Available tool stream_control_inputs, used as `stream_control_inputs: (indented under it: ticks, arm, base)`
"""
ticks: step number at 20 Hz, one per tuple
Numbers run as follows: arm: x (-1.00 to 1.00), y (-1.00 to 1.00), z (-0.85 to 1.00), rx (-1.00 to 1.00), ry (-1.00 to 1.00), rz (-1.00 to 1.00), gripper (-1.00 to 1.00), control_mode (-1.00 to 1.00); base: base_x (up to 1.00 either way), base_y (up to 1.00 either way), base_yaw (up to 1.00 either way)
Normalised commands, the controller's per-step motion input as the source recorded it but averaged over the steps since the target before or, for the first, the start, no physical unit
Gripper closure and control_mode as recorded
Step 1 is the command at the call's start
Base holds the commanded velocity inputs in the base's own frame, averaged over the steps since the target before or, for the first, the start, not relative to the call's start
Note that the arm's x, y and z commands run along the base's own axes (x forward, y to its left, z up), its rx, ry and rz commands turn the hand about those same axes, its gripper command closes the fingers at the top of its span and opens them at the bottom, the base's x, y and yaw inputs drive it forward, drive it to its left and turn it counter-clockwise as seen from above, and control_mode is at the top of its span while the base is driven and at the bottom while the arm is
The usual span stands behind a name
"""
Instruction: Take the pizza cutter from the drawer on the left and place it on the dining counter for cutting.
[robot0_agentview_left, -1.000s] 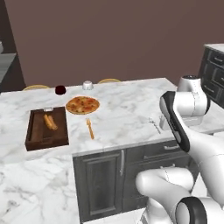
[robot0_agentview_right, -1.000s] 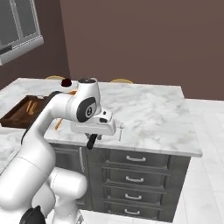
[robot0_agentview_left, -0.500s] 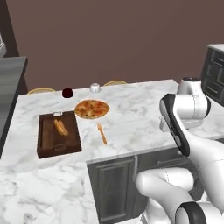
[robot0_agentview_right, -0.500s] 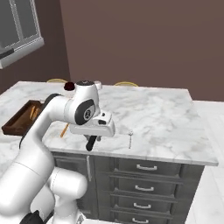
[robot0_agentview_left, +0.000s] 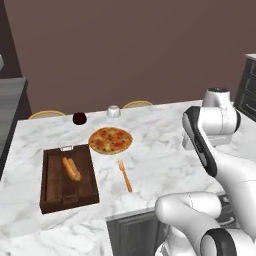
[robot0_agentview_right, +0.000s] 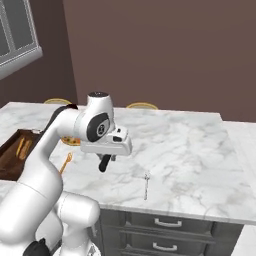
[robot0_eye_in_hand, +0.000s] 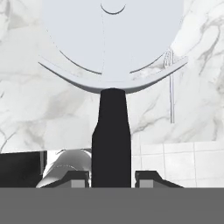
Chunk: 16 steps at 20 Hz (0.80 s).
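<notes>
No readable text, labels or numbers, seemingly anywhere

Dining counter (robot0_agentview_left: 165, 150), white marble, carries wood tray (robot0_agentview_left: 68, 177), pizza (robot0_agentview_left: 110, 140), orange fork (robot0_agentview_left: 124, 176), dark cup (robot0_agentview_left: 79, 118) & small silver utensil (robot0_agentview_right: 146, 185).

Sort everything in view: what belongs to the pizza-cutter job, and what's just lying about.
Job: pizza cutter, gripper shut on it, dining counter.
Lying about: pizza, orange fork, wooden tray, bread, dark red glass, thin silver utensil.
</notes>
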Motion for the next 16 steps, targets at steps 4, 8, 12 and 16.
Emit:
stream_control_inputs:
  ticks: [4, 8, 12, 16]
  arm:
    - [0.0, 0.0, 0.0, 0.0, 0.0, 0.0, 1.0, 1.0]
    - [0.0, 0.0, 0.0, 0.0, 0.0, 0.0, 1.0, 1.0]
    - [0.69, 0.29, -0.03, 0.0, 0.0, 0.08, 1.0, -1.0]
    - [0.97, 0.32, -0.04, 0.0, 0.0, 0.09, 1.0, -1.0]
  base:
    - [0.56, 0.03, 0.0]
    - [0.49, 0.16, 0.0]
    - [0.0, 0.0, 0.0]
    - [0.0, 0.0, 0.0]
